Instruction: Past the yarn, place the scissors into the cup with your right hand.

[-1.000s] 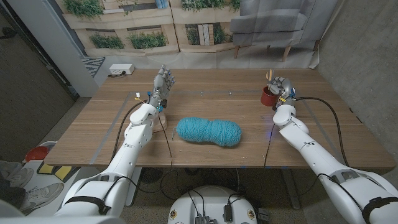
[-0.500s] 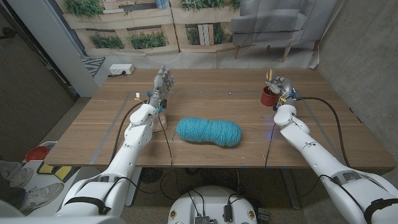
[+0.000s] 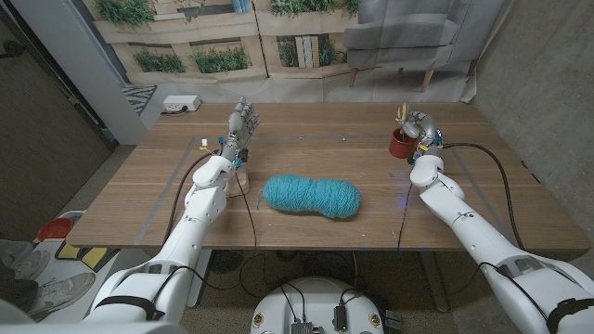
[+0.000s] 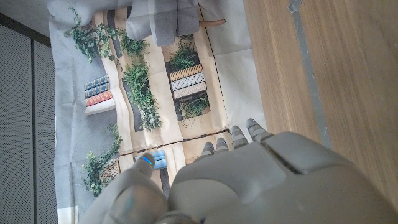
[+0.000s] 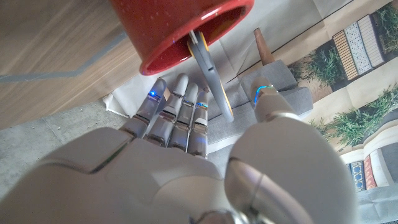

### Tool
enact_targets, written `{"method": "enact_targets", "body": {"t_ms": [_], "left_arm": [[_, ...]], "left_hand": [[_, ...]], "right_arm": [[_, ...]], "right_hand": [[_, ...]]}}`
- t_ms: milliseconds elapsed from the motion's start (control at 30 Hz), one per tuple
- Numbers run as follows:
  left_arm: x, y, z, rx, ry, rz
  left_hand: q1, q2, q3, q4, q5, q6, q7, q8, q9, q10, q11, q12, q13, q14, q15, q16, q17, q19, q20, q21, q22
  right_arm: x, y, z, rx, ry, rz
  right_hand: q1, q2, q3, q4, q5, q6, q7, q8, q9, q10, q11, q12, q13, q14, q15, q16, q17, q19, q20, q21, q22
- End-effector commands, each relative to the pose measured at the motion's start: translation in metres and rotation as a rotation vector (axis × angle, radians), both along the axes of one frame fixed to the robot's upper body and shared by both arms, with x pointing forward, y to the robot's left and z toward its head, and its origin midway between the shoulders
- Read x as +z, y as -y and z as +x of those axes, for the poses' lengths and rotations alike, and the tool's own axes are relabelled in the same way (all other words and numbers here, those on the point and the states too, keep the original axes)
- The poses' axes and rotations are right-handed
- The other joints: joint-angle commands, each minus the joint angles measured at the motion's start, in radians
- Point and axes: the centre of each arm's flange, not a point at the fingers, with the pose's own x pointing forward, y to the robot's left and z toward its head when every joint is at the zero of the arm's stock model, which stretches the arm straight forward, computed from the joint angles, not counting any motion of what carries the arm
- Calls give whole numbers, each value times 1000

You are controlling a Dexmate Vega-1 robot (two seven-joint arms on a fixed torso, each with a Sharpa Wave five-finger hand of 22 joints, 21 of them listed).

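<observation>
Both scissor blades [image 5: 208, 74] already stand inside the red cup [image 3: 400, 142] at the head view's upper right, long axis upright; right hand [image 3: 422, 129] sits just beside them, fingers apart, nearer than the left hand [image 3: 243, 121], also spread; yarn [image 3: 311, 196] lies centre tabletop [image 3: 483, 199].

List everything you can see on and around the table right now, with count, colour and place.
yarn: one, teal, table's middle.
cup: one, red, far right of table.
scissors: one, yellow-handled, standing in the cup.
table: one, wooden.
armchair: one, grey, behind the table.
power strip: one, white, table's far left corner.
left robot hand: one, grey, raised, fingers apart, holding nothing.
right robot hand: one, grey, beside the cup, fingers apart.
</observation>
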Motion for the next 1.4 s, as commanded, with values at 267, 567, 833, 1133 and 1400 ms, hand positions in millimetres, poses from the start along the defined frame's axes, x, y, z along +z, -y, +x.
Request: {"method": "enact_targets", "body": {"t_ms": [267,567,833,1133,1400], "left_arm": [[0,-3,-4,-5,5,-1],[-1,-5,-8,-7,9,1],[-1,-7,-12,-9,17,2],[-2,-11,-17,-12,19,8],[-2,-14,-21,-21,23,18]], "left_hand": [[5,2,1,-5,5,-108,-1,1,5,-140,-3,3,2,-163,-4,4,4,-57,5,-1,3],[5,2,1,-6,5,-107,-1,2,5,-142,0,3,2,-163,-3,4,4,-58,6,-2,3],[5,2,0,-6,4,-106,-2,2,5,-141,0,3,2,-162,-4,4,4,-59,5,-2,3],[5,1,-1,-6,4,-105,-2,3,5,-140,-2,3,2,-163,-4,4,4,-59,5,-2,3],[5,0,-1,-6,4,-104,-2,3,5,-141,-1,3,2,-162,-4,4,4,-59,5,-3,3]], "right_arm": [[5,2,-6,1,-10,-13],[6,2,-12,-5,0,-23],[9,2,-18,-6,11,-27],[13,2,-25,-7,21,-36],[21,3,-34,-11,29,-49]], "right_hand": [[-38,0,-21,-6,28,-55,5,3,-5,-64,13,-34,-35,-74,-4,-78,-63,-28,0,-34,-1],[-59,-2,-39,-10,44,-113,-2,-3,-10,-102,11,-56,-60,-114,4,-117,-99,-38,-2,-57,-3],[-74,-3,-52,-11,56,-159,-9,-4,-12,-133,12,-74,-76,-140,6,-137,-121,-40,-7,-71,-3],[-91,-5,-72,-11,71,-187,-1,3,-14,-166,14,-97,-96,-174,13,-152,-147,-41,-8,-87,-5],[-97,-3,-87,-14,85,-200,0,10,-17,-202,15,-126,-117,-217,26,-159,-175,-41,-7,-105,-6]]}}
